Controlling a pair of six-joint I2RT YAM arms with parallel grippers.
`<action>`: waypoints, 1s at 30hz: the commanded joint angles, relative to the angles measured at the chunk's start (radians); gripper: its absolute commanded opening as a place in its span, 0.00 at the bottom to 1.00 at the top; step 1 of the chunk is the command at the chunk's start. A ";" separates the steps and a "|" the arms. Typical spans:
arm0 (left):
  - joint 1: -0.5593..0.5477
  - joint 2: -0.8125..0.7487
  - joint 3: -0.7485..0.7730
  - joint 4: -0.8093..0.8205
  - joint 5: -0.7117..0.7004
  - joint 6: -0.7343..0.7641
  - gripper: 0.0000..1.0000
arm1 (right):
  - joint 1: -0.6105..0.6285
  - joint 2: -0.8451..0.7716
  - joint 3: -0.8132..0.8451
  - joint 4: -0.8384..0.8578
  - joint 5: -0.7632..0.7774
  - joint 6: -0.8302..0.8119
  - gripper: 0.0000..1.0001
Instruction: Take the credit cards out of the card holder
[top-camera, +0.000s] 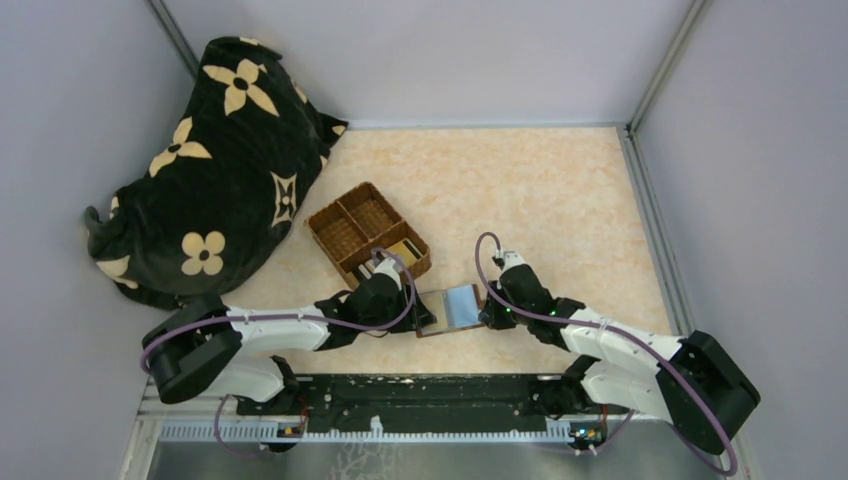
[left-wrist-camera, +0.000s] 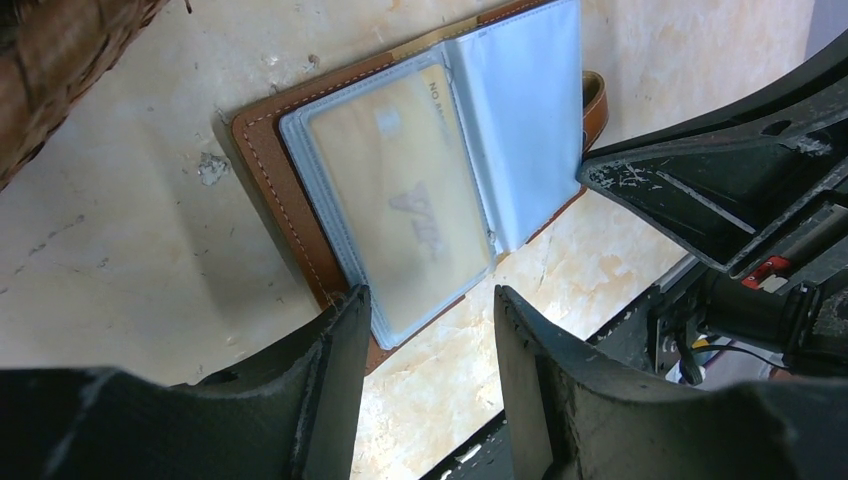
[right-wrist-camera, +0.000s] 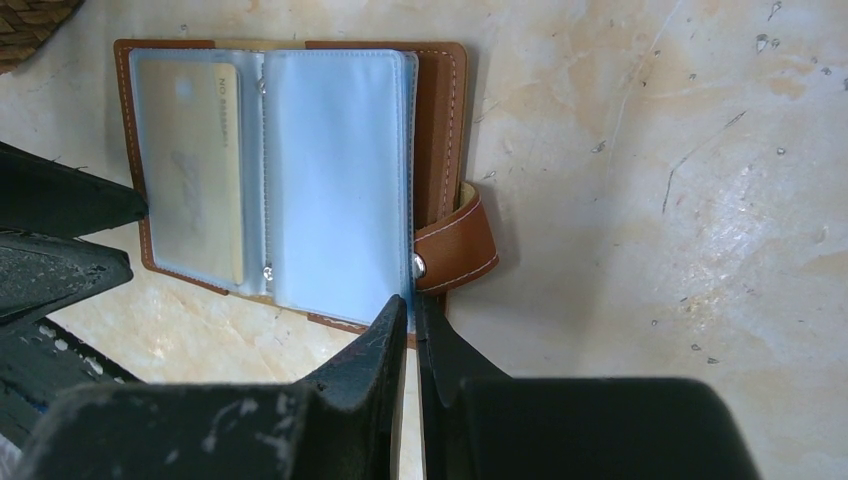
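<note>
The card holder (top-camera: 455, 308) lies open on the table between my grippers, reddish-brown with clear grey-blue sleeves. In the left wrist view, a gold-tan credit card (left-wrist-camera: 400, 200) sits inside the holder's (left-wrist-camera: 270, 170) left sleeve. My left gripper (left-wrist-camera: 430, 315) is open, its fingers straddling the near corner of that sleeve. My right gripper (right-wrist-camera: 412, 310) is shut on the near edge of the empty right sleeve (right-wrist-camera: 335, 180), beside the strap (right-wrist-camera: 455, 245). The gold card also shows in the right wrist view (right-wrist-camera: 195, 170). A few cards (top-camera: 400, 250) lie in the basket's near compartment.
A woven brown three-compartment basket (top-camera: 368, 235) stands just behind the left gripper (top-camera: 420, 315); its rim shows in the left wrist view (left-wrist-camera: 60, 60). A black flower-patterned cushion (top-camera: 210, 170) lies at the far left. Grey walls enclose the table.
</note>
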 joint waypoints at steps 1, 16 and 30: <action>0.006 0.022 -0.009 0.018 -0.008 -0.001 0.55 | -0.008 -0.002 0.005 0.043 -0.010 0.007 0.08; 0.005 0.089 0.028 0.074 0.034 0.002 0.56 | -0.008 0.002 -0.009 0.060 -0.021 0.014 0.08; 0.005 0.115 0.066 0.127 0.072 0.009 0.57 | -0.009 0.007 -0.017 0.068 -0.024 0.016 0.08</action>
